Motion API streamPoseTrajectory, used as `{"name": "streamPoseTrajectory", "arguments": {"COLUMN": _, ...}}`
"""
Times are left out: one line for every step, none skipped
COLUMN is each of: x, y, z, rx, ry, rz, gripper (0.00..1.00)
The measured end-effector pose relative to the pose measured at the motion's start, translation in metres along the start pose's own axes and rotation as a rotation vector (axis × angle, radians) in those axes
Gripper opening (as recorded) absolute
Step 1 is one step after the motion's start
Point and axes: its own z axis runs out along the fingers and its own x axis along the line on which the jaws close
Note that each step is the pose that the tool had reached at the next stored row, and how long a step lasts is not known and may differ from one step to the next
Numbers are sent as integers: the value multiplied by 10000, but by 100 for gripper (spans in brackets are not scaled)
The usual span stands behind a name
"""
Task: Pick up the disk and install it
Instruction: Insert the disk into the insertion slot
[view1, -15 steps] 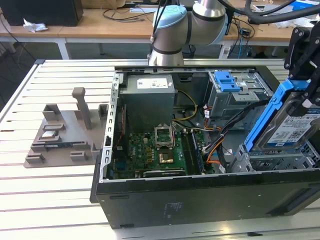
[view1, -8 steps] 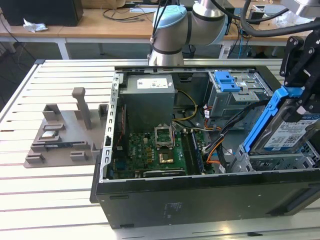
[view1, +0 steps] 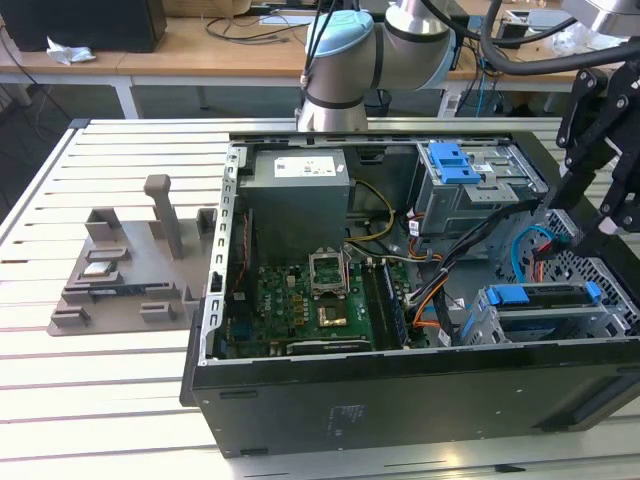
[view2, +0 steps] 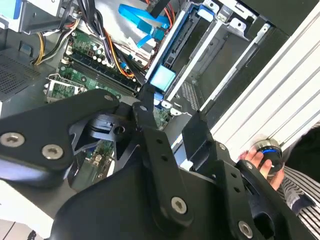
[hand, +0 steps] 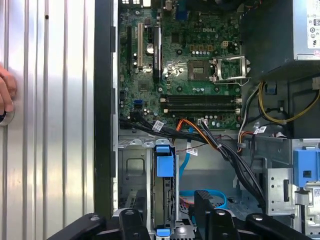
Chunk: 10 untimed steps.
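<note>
Broadly, a white slatted table (view1: 120, 400) carries an open computer case (view1: 400, 385) lying on its side, which spans the exterior view from its centre out to 3 o'clock. At 12 o'clock stands the arm (view1: 345, 50). Inside the case a grey power supply (view1: 298, 205) sits toward 11 o'clock and the green motherboard (view1: 300, 310) toward 7 o'clock. A grey fixture (view1: 120, 285) rests on the table at the case's 9 o'clock, just beside it. The gripper (hand: 171, 217) hangs over the case's 3 o'clock end, fingers spread and grasping nothing, one on either side of the disk (view1: 540, 297) in the first wrist view. The disk stands on edge in the drive bay at the case's 4 o'clock corner, blue frame uppermost. A person's hand (view2: 257, 159) rests at the table's edge. A small silver chip (view1: 100, 268) lies on the fixture.
</note>
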Motion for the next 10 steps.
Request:
{"name": "streamPoseTrajectory", "arguments": {"x": 0, "y": 0, "z": 0, "rx": 1, "ry": 1, "rz": 0, "gripper": 50}}
{"name": "streamPoseTrajectory", "arguments": {"x": 0, "y": 0, "z": 1, "rx": 1, "ry": 0, "rz": 0, "gripper": 50}}
{"name": "streamPoseTrajectory", "arguments": {"x": 0, "y": 0, "z": 1, "rx": 1, "ry": 0, "rz": 0, "gripper": 42}}
{"name": "streamPoseTrajectory", "arguments": {"x": 0, "y": 0, "z": 1, "rx": 1, "ry": 0, "rz": 0, "gripper": 36}}
{"name": "streamPoseTrajectory", "arguments": {"x": 0, "y": 0, "z": 1, "rx": 1, "ry": 0, "rz": 0, "gripper": 36}}
{"name": "streamPoseTrajectory", "arguments": {"x": 0, "y": 0, "z": 1, "rx": 1, "ry": 0, "rz": 0, "gripper": 30}}
{"name": "streamPoseTrajectory", "arguments": {"x": 0, "y": 0, "z": 1, "rx": 1, "ry": 0, "rz": 0, "gripper": 24}}
{"name": "streamPoseTrajectory", "arguments": {"x": 0, "y": 0, "z": 1, "rx": 1, "ry": 1, "rz": 0, "gripper": 18}}
{"name": "streamPoseTrajectory", "arguments": {"x": 0, "y": 0, "z": 1, "rx": 1, "ry": 1, "rz": 0, "gripper": 12}}
{"name": "streamPoseTrajectory", "arguments": {"x": 0, "y": 0, "z": 2, "rx": 1, "ry": 0, "rz": 0, "gripper": 11}}
